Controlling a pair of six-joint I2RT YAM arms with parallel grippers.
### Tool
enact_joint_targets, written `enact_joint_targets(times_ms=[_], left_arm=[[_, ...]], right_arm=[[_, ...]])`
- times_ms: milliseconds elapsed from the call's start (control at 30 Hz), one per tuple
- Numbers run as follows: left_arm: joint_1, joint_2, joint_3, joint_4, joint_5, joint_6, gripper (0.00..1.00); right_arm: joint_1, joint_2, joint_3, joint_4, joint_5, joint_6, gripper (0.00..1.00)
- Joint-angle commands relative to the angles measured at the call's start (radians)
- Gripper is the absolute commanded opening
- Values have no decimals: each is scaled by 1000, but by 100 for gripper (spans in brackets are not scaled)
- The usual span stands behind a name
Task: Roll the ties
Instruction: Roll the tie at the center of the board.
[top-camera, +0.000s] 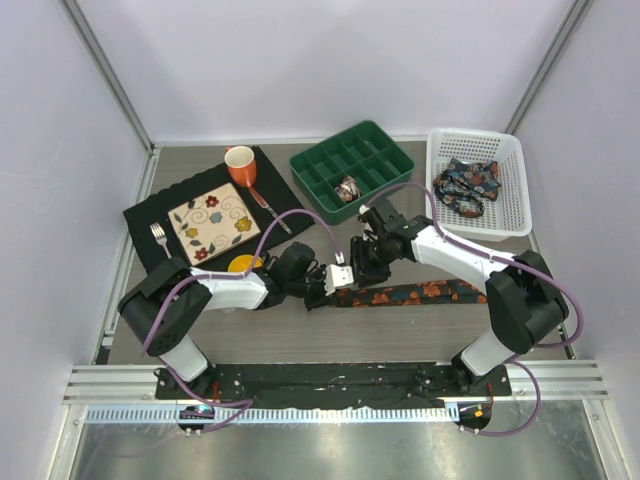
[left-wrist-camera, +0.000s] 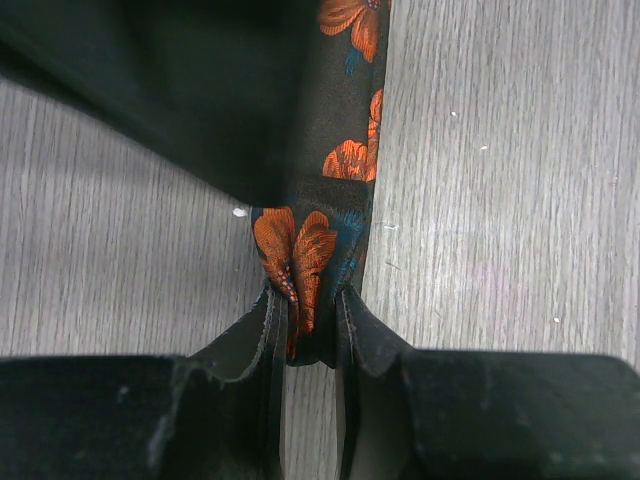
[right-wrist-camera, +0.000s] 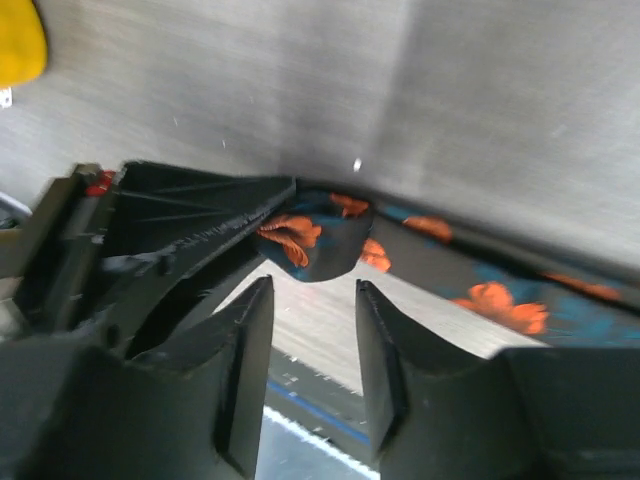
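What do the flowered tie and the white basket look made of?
The tie: soft printed fabric with a faint sheen, perhaps silk or polyester; it folds limply in the left gripper. The basket: rigid white plastic, judging by its moulded lattice walls.

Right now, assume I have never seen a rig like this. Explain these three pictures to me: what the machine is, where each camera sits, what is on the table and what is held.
The machine is two robot arms bolted at the near edge of a table, each ending in a two-finger claw. The wide picture looks down from above and behind them; the other two come from cameras on the wrists. On the table lie a flowered tie, a green divided tray with what looks like one rolled tie in it, a white basket holding more ties, and a black placemat with a plate, mug and fork. The left claw pinches the flowered tie's end. The right claw stands open just short of it, holding nothing.
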Motion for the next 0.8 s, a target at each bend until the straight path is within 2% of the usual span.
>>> enact_joint_targets(times_ms=[0, 200, 533, 633, 667, 767], left_arm=[[-6, 11, -9, -75, -66, 27, 5], [-9, -2, -27, -76, -66, 29, 5], [-9, -4, -30, -84, -72, 29, 5], [-9, -2, -30, -86, -74, 27, 5], [-9, -2, -30, -84, -75, 27, 5], [-9, -4, -29, -87, -74, 18, 6]], right_arm=[[3, -15, -64, 121, -113, 133, 46], [3, 37, -106, 219, -149, 167, 45], [3, 86, -141, 248, -140, 161, 40], [3, 89, -155, 251, -137, 154, 26], [3, 97, -159, 250, -131, 145, 16], [3, 111, -175, 247, -120, 116, 1]])
